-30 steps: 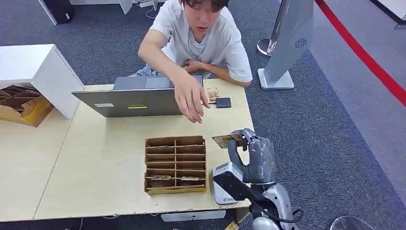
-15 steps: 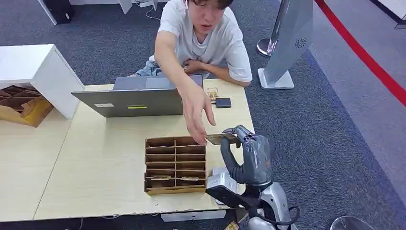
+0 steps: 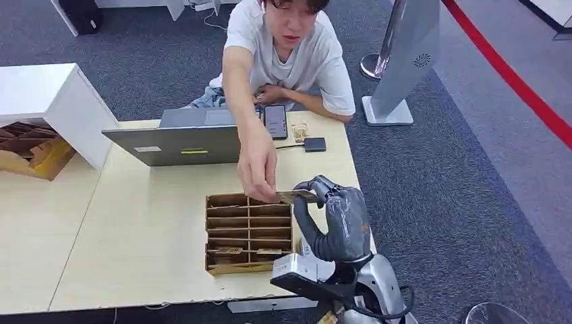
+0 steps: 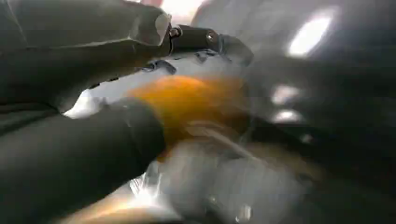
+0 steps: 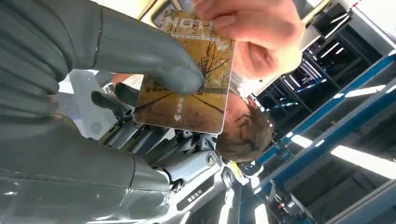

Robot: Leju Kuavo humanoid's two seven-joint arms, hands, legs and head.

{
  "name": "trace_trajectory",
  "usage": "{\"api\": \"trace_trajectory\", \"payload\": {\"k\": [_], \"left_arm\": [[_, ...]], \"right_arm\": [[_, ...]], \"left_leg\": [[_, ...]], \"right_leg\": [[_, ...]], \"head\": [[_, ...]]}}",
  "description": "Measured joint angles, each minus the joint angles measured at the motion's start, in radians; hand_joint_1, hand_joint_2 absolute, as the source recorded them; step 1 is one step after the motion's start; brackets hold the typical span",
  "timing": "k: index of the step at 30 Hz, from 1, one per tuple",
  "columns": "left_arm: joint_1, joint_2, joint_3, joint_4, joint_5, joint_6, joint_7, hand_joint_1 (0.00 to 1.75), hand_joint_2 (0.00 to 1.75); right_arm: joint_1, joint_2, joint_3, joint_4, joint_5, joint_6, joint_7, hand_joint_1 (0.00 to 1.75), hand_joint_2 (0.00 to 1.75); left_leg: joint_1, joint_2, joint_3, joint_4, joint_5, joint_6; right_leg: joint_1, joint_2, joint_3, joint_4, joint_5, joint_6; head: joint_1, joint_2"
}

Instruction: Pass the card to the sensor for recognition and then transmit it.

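Pinching the card by one end, the right hand holds it above the bench, beside the divider box; a person's hand grips the far end. Judged thin, stiff, light, slick: take by an edge. Print partly covered, unreadable. Left hand: state indiscernible.

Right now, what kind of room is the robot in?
Probably a test hall or showroom: grey carpet, a red barrier rope, a wooden table with a laptop, and a standing display panel.
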Motion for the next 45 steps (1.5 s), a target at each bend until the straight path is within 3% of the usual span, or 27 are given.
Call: {"api": "trace_trajectory", "payload": {"k": [1, 2, 3, 6, 7, 12, 18, 33, 45], "left_arm": [[-0.014, -0.031, 0.0, 0.055, -0.099, -0.002, -0.007, 0.0, 0.0], [-0.028, -0.058, 0.001, 0.122, -0.183, -0.005, -0.02, 0.0, 0.0], [-0.039, -0.083, 0.001, 0.167, -0.198, -0.007, -0.029, 0.0, 0.0], [-0.05, -0.148, 0.001, 0.264, -0.016, -0.013, -0.037, 0.0, 0.0], [-0.052, -0.154, 0.001, 0.288, 0.007, -0.015, -0.039, 0.0, 0.0], [-0.062, -0.199, 0.001, 0.36, 0.009, -0.022, -0.043, 0.0, 0.0], [-0.071, -0.22, 0.001, 0.399, 0.0, -0.033, -0.043, 0.0, 0.0], [-0.077, -0.236, 0.001, 0.427, -0.008, -0.041, -0.034, 0.0, 0.0], [-0.079, -0.236, 0.001, 0.429, -0.008, -0.047, -0.034, 0.0, 0.0]], "right_arm": [[0.007, 0.002, -0.003, -0.009, 0.001, 0.005, 0.0, 0.0, 1.75], [0.014, 0.003, -0.007, -0.02, 0.002, 0.007, -0.003, 0.0, 1.75], [0.019, 0.003, -0.012, -0.029, 0.002, 0.009, -0.003, 0.0, 1.75], [0.03, 0.003, -0.022, -0.048, 0.002, 0.015, -0.01, 0.0, 1.75], [0.034, 0.003, -0.025, -0.052, 0.002, 0.015, -0.011, 0.0, 0.0], [0.049, 0.005, -0.04, -0.07, 0.003, 0.015, -0.019, 0.0, 0.0], [0.06, 0.005, -0.045, -0.083, 0.013, 0.014, -0.024, 0.0, 0.0], [0.087, 0.005, -0.051, -0.11, 0.024, 0.002, -0.029, 0.0, 0.0], [0.125, 0.005, -0.052, -0.165, -0.031, -0.008, -0.08, 0.0, 0.0]], "left_leg": [[0.0, 0.001, 0.0, 0.001, 0.0, 0.0], [-0.001, 0.001, 0.0, 0.001, 0.0, 0.0], [-0.002, 0.001, 0.0, 0.001, 0.0, 0.0], [0.0, 0.003, 0.001, 0.001, 0.0, 0.0], [-0.001, 0.004, 0.001, 0.001, 0.0, 0.0], [0.0, 0.004, 0.001, 0.001, -0.001, 0.0], [0.0, 0.004, 0.001, 0.001, -0.001, 0.0], [0.001, 0.004, 0.001, 0.001, -0.001, 0.0], [0.0, 0.004, 0.001, 0.001, -0.001, 0.0]], "right_leg": [[0.0, 0.0, 0.0, 0.0, 0.0, 0.0], [-0.001, 0.0, 0.0, 0.0, 0.001, 0.002], [-0.002, 0.0, 0.0, 0.0, 0.001, 0.002], [0.0, 0.003, -0.001, 0.0, 0.001, 0.002], [-0.001, 0.003, -0.002, 0.0, 0.001, 0.002], [0.0, 0.003, -0.002, 0.0, 0.0, 0.002], [0.0, 0.003, -0.002, 0.0, 0.0, 0.002], [0.0, 0.003, -0.002, 0.0, 0.0, 0.001], [0.0, 0.003, -0.002, 0.0, 0.0, 0.001]], "head": [[0.002, 0.0], [0.002, 0.0], [-0.001, 0.0], [0.0, 0.0], [0.001, 0.0], [0.0, 0.0], [0.0, 0.0], [0.0, 0.0], [0.0, 0.0]]}}
